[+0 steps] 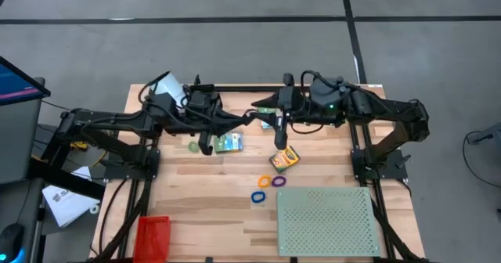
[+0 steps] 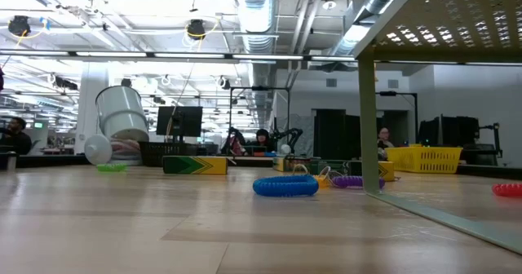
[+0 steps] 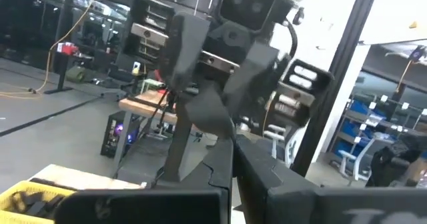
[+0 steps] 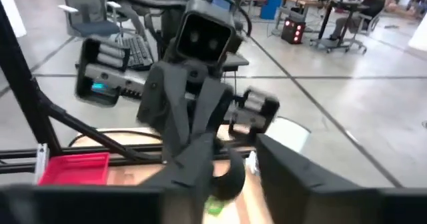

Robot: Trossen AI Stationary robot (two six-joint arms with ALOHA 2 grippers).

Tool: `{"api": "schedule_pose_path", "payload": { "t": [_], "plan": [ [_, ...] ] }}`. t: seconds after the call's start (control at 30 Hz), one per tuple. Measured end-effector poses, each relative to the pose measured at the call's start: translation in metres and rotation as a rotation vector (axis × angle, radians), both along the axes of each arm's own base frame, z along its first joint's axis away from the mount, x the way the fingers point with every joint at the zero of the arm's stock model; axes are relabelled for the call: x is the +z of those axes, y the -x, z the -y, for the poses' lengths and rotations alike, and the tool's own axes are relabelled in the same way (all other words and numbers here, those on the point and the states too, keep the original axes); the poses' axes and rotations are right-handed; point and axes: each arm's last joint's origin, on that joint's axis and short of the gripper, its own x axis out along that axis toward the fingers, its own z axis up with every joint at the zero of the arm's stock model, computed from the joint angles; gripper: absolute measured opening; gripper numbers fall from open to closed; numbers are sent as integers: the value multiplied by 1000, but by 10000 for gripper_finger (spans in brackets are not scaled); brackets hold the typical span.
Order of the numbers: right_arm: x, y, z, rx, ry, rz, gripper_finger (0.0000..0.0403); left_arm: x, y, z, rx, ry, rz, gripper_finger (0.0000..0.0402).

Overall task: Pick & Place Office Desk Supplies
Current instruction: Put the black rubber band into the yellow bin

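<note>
The left gripper (image 1: 236,120) is clenched on a thin dark ring, tip to tip with the right gripper (image 1: 264,106), whose jaw state I cannot tell. The green box (image 1: 229,143) lies at seven o'clock below them, the crayon box (image 1: 285,159) at five o'clock.

We are two matte black arms built from angular links and rounded joint housings. Black cables loop loosely over our upper housings, and a small green light glows on the right arm (image 1: 333,105). Each of us stands on a black metal frame bolted at the tabletop's edge. The left arm (image 1: 168,114) carries a boxy wrist block with two dark round lenses on its face. The left claw (image 3: 230,177) and the right claw (image 4: 220,177) end in flat, wedge-shaped black fingers with smooth plastic faces.
</note>
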Motion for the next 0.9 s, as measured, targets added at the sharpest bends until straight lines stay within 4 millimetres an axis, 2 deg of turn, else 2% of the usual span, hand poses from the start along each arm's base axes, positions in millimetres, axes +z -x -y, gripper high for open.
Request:
{"api": "schedule_pose_path", "payload": {
  "t": [0.13,0.2,0.4,0.57,0.8,0.9],
  "plan": [
    [-1,2,-5,21,-18,-13,30,6,11,-4,19,-20,9,0],
    [-1,2,-8,35,-9,-8,9,9,12,-7,30,-21,26,0],
    [4,1,-7,18,-21,43,29,11,16,-12,58,-20,28,0],
    [8,4,-5,3,-44,70,82,11,16,-12,57,-20,27,0],
    [8,4,-2,-23,-48,68,213,12,17,-12,60,-18,45,0],
    [8,3,1,-30,-45,71,252,12,17,-13,69,-15,45,0]
  ]
}}
